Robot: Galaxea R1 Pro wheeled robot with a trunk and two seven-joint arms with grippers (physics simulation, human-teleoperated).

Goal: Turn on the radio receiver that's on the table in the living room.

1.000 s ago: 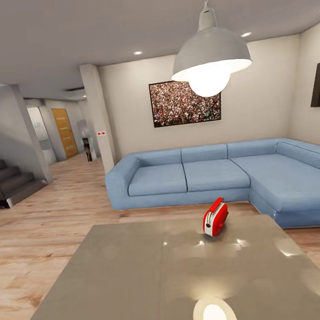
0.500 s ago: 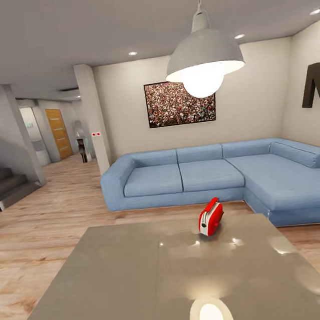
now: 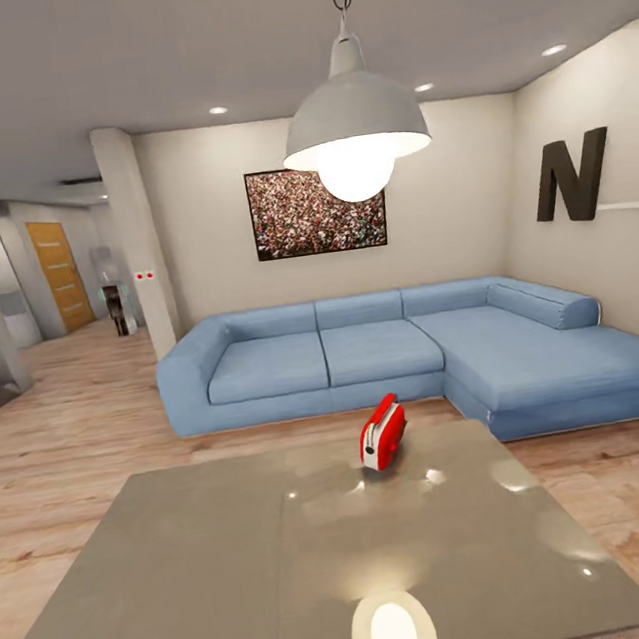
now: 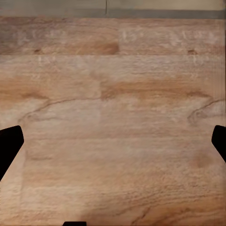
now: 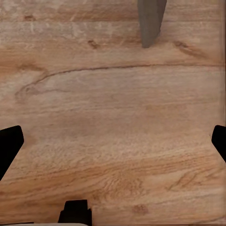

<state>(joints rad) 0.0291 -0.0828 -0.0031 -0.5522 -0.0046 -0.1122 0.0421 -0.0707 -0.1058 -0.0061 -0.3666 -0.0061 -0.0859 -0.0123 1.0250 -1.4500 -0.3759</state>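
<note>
Red radio [image 3: 381,434]: small glossy box with white trim, standing on the far part of the table, right of its seam; no gripper near it in the head view.
Table [image 3: 212,576]: glossy grey-taupe top, one seam running front to back, lamp glare on the near edge.
Sofa [image 3: 364,354]: blue, L-shaped, beyond the table against the pale wall.
Picture [image 3: 317,209]: framed crowd scene on the wall above the sofa.
Lamp [image 3: 356,133]: grey dome pendant, lit, hanging over the table.
Letter N [image 3: 571,175]: dark, on the right-hand wall.
Floor [image 3: 65,454]: light wood planks around the table.
Left gripper [image 4: 113,143]: fingers spread wide, dark tips at the picture's two sides, holding nothing; wood planks straight ahead of it, a grey strip beyond them.
Right gripper [image 5: 113,143]: fingers spread wide, holding nothing; wood planks ahead of it.
Leg [image 5: 151,21]: grey tapered post on the planks beyond the right gripper's tips; what it belongs to cannot be told.
</note>
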